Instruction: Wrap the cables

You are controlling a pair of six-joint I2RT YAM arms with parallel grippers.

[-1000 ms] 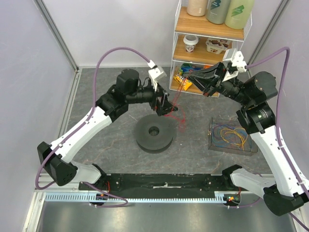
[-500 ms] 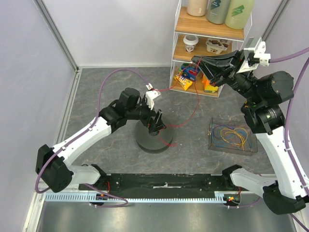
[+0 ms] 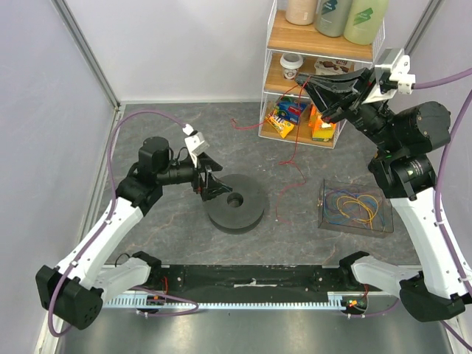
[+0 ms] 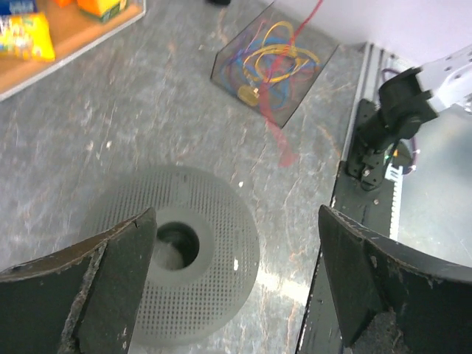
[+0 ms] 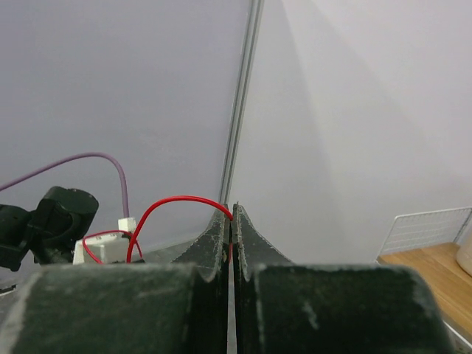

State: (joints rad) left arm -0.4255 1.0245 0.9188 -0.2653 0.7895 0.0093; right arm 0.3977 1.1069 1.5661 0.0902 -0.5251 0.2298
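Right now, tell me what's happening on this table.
The right gripper is shut on a red cable, holding it high beside the shelf so it hangs down to the table. The left gripper is open and hovers at the edge of the dark grey spool, gripping nothing. No cable shows wound on the spool. The other cables lie in the clear tray on the right.
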